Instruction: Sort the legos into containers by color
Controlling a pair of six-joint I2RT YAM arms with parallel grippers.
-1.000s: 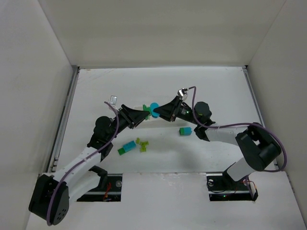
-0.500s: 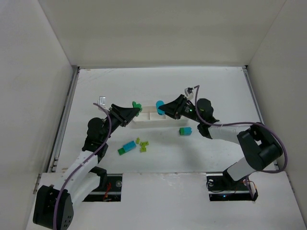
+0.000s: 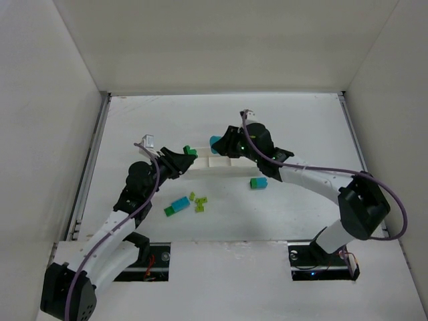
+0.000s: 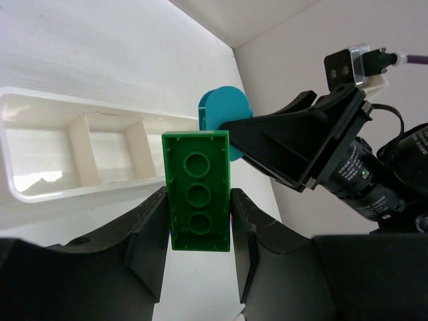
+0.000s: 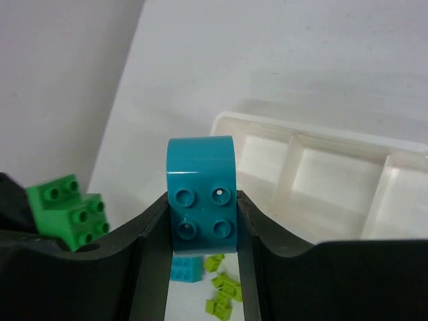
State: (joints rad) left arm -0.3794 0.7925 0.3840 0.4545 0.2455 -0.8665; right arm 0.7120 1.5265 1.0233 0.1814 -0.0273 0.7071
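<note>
My left gripper is shut on a dark green brick, held well above the left end of the white three-compartment tray. My right gripper is shut on a rounded cyan-blue brick, raised over the tray's far side. The green brick also shows in the right wrist view. All three compartments look empty. On the table lie a cyan and green brick pair, several pale yellow-green bricks and another cyan and green pair.
White walls enclose the table on three sides; the two arm bases sit at the near edge. The two grippers face each other closely above the tray's left part.
My right gripper has swung down and left with the cyan-blue brick, over the tray's far side. My left gripper has shifted slightly left with the green brick, toward the tray's left end.
</note>
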